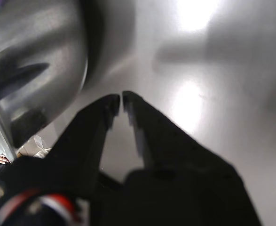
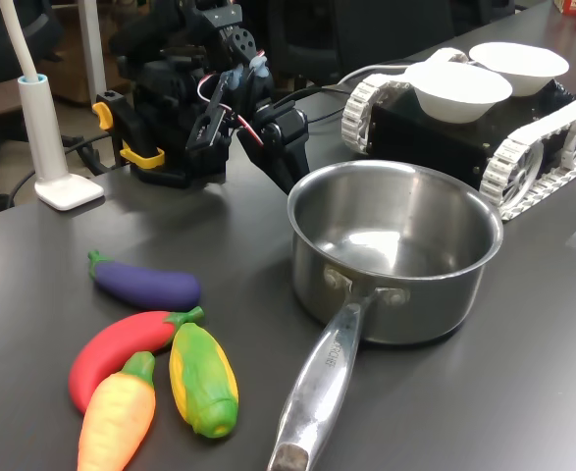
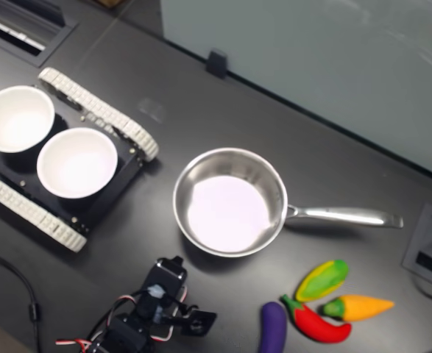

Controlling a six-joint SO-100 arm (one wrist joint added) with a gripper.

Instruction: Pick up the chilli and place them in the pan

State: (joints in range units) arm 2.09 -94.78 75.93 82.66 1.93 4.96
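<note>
Wrist view only — hand closed, empty

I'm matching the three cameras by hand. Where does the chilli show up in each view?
Wrist view: the chilli is not in it; the shut pincer and the pan wall show.
First exterior view: chilli low on the first exterior view's left, between eggplant and carrot.
Second exterior view: chilli at the bottom right, beside the eggplant.
Shared landmark: the pan.
</note>
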